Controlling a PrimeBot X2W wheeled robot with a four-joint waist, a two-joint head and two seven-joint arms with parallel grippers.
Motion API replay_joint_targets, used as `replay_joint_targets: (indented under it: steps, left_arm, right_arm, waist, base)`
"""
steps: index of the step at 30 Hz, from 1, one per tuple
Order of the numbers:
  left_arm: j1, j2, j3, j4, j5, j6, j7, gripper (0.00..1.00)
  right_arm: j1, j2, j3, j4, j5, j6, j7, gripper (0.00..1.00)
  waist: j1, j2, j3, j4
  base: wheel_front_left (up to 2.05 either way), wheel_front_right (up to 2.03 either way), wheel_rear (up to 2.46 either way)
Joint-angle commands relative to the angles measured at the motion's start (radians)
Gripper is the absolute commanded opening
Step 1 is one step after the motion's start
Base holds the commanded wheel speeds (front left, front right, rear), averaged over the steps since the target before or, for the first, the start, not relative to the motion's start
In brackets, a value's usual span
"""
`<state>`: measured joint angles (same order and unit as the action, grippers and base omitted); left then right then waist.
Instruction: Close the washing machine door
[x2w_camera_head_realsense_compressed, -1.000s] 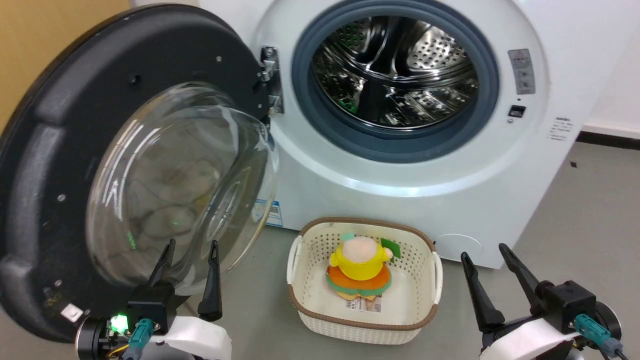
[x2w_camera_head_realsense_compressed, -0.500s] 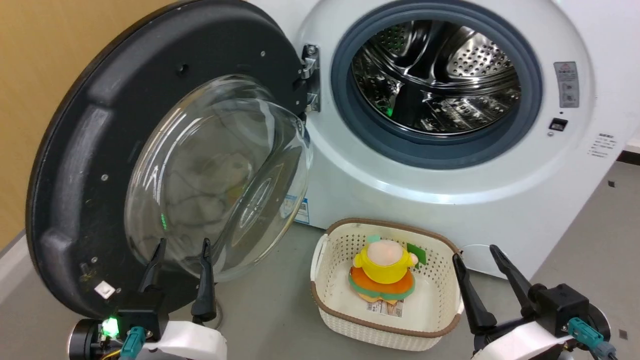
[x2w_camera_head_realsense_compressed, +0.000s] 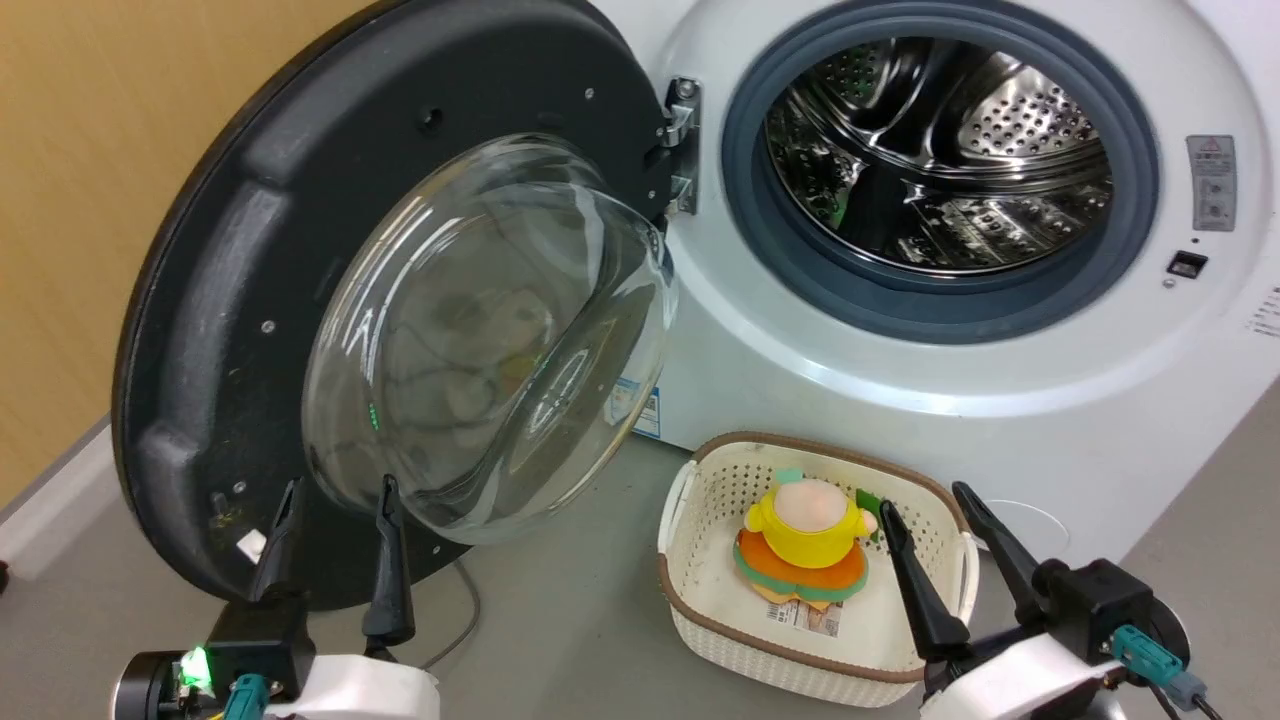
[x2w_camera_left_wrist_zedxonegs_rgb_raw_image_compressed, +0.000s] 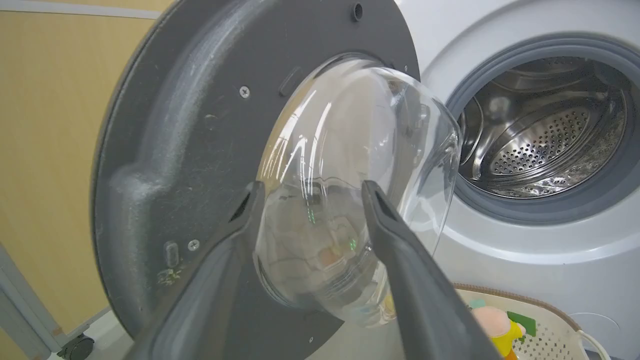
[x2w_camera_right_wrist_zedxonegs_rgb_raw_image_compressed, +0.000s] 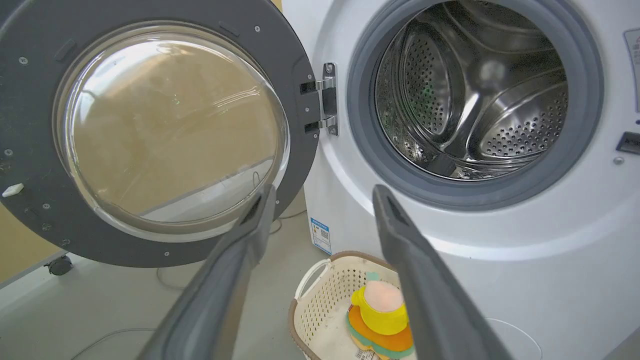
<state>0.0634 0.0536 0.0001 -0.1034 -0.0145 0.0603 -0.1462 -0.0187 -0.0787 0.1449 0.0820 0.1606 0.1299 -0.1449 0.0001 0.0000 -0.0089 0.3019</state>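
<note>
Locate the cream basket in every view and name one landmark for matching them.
Head view: the basket is at lower centre-right, on the floor below the drum opening.
Left wrist view: the basket is in the bottom right corner, partly cut off.
Right wrist view: the basket is at bottom centre.
Shared landmark: the washing machine door, open and up-left of the basket in all three.

washing machine door swung wide, basket on floor below drum, open gap between them
</note>
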Motion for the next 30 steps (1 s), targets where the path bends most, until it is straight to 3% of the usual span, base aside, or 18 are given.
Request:
replay_joint_targets:
  steps: [1,30]
  left_arm:
    - [0.015,0.003,0.003,-0.008,-0.011,0.006,-0.010,1.00]
    - [0.060,0.000,0.025,-0.075,-0.020,0.044,-0.070,1.00]
  right_arm:
    - [-0.022,-0.007,0.006,0.004,0.013,0.000,-0.011,1.00]
    - [-0.092,-0.035,0.106,0.057,0.102,0.001,-0.072,1.00]
  waist:
    - [-0.0001,0.0000,0.001,0.006]
    - [-0.0001,0.0000,0.010,0.132]
  base:
    - [0.00,0.00,0.00]
    - [0.00,0.00,0.00]
